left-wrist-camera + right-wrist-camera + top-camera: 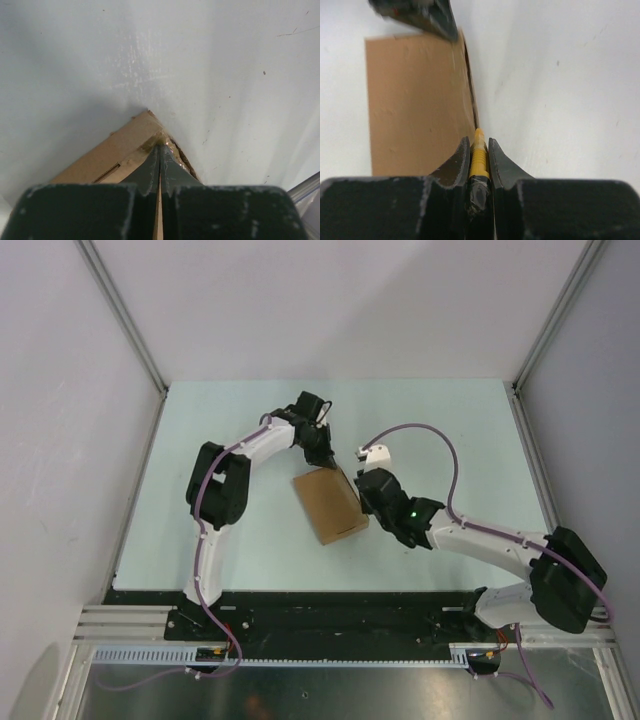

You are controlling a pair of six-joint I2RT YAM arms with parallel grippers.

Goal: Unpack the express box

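Your desk [228,557] is a pale, matt sheet with a few small scuffs, closed in by plain white walls [330,310] and slanted metal corner posts [120,315]. The express box [330,505] lies flat near the middle of it, between the two arms and turned at an angle. It is plain brown cardboard, unprinted, with its lid down. Your left hand [160,150] is pinched fully together, its tips touching the box's far corner. Your right hand [479,145] is clamped on a yellow ribbed knife [478,160], whose tip sits at the dark seam along the box's right edge.
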